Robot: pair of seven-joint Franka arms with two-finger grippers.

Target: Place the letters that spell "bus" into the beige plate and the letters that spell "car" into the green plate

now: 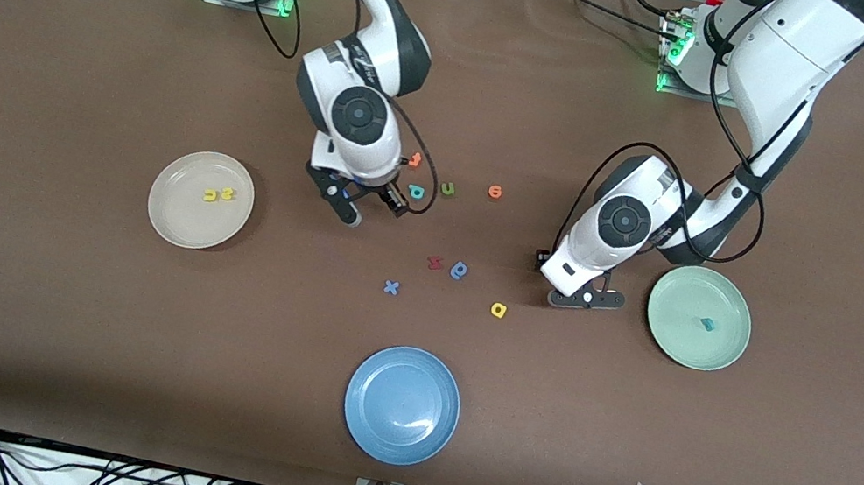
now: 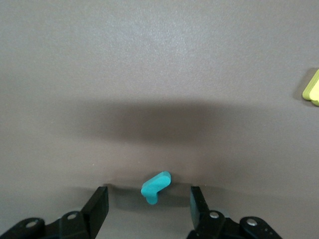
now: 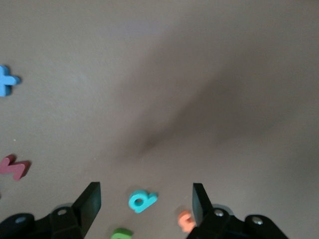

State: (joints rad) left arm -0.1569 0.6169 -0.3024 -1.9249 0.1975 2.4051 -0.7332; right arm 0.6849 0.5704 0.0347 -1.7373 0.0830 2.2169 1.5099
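Observation:
The beige plate (image 1: 174, 219) holds two yellow letters (image 1: 218, 194). One teal letter (image 1: 707, 324) lies in the green plate (image 1: 673, 338). My left gripper (image 1: 586, 299) is low over the table beside the green plate. It is open, and the thin teal r (image 2: 156, 186) lies between its fingers (image 2: 99, 201) without touching them; the front view hides this r. My right gripper (image 1: 370, 205) hangs open above the teal b (image 1: 415, 192), which shows between its fingers (image 3: 141, 200). The yellow a (image 1: 498, 310) lies on the table, nearer the camera.
Loose letters lie mid-table: two orange ones (image 1: 415, 159) (image 1: 494, 191), an olive u (image 1: 448, 189), a red one (image 1: 435, 262), a darker blue looped one (image 1: 460, 271) and a blue x (image 1: 390, 288). A blue plate (image 1: 364, 426) sits near the front edge.

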